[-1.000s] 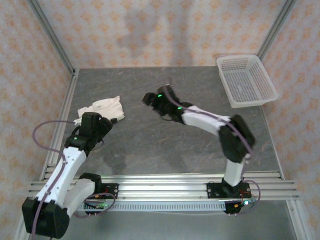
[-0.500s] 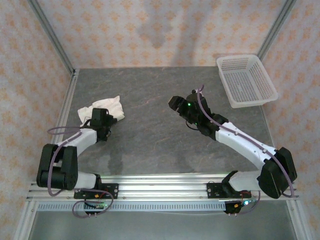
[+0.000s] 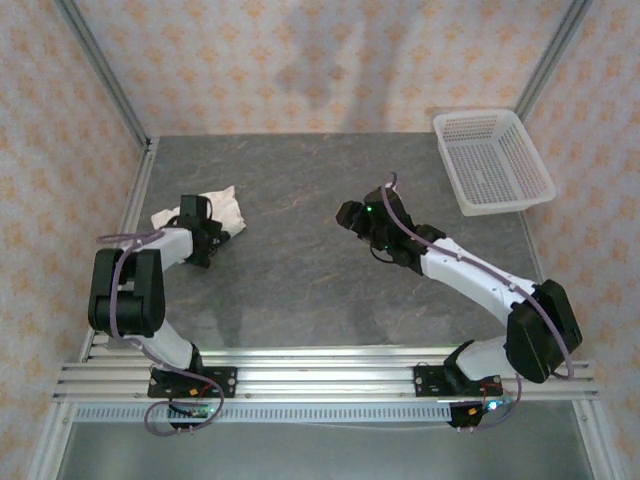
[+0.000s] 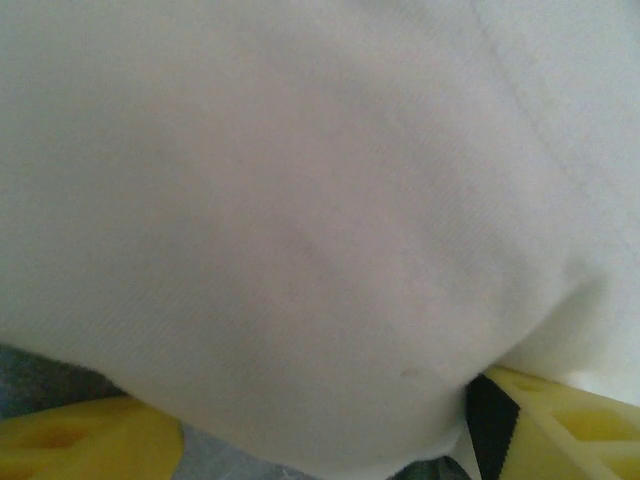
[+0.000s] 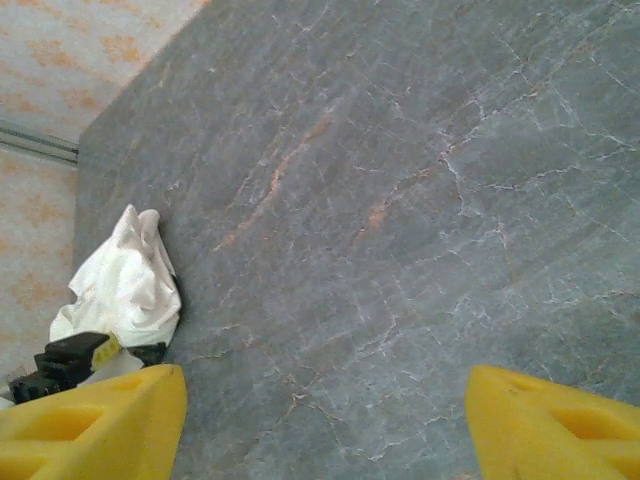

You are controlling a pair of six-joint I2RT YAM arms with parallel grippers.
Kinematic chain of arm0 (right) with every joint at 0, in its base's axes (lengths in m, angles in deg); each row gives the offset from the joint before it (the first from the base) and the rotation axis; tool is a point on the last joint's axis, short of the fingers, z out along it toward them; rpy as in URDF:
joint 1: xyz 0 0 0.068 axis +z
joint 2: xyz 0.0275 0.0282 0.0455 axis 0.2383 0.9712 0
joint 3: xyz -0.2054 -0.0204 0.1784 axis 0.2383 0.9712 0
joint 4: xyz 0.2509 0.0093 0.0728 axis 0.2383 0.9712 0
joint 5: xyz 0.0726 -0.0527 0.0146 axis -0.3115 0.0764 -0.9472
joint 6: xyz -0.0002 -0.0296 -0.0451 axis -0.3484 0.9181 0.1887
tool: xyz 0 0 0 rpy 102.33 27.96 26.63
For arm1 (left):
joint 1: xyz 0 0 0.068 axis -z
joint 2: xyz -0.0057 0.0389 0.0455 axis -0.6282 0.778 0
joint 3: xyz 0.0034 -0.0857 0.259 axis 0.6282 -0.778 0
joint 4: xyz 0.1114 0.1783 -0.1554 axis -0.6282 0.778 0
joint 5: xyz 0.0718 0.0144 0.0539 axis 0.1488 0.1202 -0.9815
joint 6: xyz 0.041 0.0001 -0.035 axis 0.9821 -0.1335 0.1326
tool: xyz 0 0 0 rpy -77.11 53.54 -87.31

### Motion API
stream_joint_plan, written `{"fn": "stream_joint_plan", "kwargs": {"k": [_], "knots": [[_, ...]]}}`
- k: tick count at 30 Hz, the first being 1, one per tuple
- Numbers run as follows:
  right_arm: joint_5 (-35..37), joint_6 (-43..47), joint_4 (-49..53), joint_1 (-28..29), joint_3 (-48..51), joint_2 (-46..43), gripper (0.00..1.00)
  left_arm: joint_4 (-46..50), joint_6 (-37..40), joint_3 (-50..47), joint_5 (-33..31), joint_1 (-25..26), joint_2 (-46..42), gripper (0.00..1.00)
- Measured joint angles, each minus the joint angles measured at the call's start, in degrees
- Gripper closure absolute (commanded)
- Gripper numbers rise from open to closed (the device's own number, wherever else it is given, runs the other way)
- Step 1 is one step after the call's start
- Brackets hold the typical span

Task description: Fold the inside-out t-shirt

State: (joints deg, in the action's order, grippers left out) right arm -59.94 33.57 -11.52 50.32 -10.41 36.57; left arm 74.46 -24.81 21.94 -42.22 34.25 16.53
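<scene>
Here, left gripper (image 3: 213, 232) gapes around the t-shirt (image 4: 300, 200) — right gripper (image 5: 325, 420) spread wide above table (image 5: 400, 200)

Plain white t-shirt (image 3: 217, 205) is seen crumpled into small wrinkled heap, soft folds bunched up; laid on grey table (image 3: 300, 280), near left edge.

I can't make out any readable text, label, brand, number or sign in my views.
</scene>
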Motion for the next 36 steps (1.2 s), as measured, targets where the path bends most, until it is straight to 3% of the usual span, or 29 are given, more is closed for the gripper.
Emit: {"fn": "stream_joint_plan", "kwargs": {"k": [3,9,15,26,30,36], "knots": [[0.0,0.0,0.2,0.0,-0.6,0.7,0.26,5.5,3.4,7.3,2.4,-1.9,4.5,0.32],[-0.6,0.0,0.5,0.0,-3.1,3.2,0.26,3.7,8.1,14.8,9.4,-6.5,10.7,0.38],[-2.1,-0.2,0.4,0.0,-3.3,5.5,0.26,-10.1,12.9,14.8,9.2,-7.9,10.2,0.33],[-2.7,0.3,1.7,0.0,-3.4,5.0,0.26,-12.7,19.4,23.7,9.6,-9.9,15.5,0.24],[-2.7,0.5,2.0,0.0,-3.8,4.5,0.26,-11.2,18.9,21.3,10.3,-10.6,13.7,0.24],[-2.8,0.6,2.2,0.0,-4.2,4.5,0.26,-8.0,12.7,14.6,10.3,-10.7,2.7,0.23]]}}
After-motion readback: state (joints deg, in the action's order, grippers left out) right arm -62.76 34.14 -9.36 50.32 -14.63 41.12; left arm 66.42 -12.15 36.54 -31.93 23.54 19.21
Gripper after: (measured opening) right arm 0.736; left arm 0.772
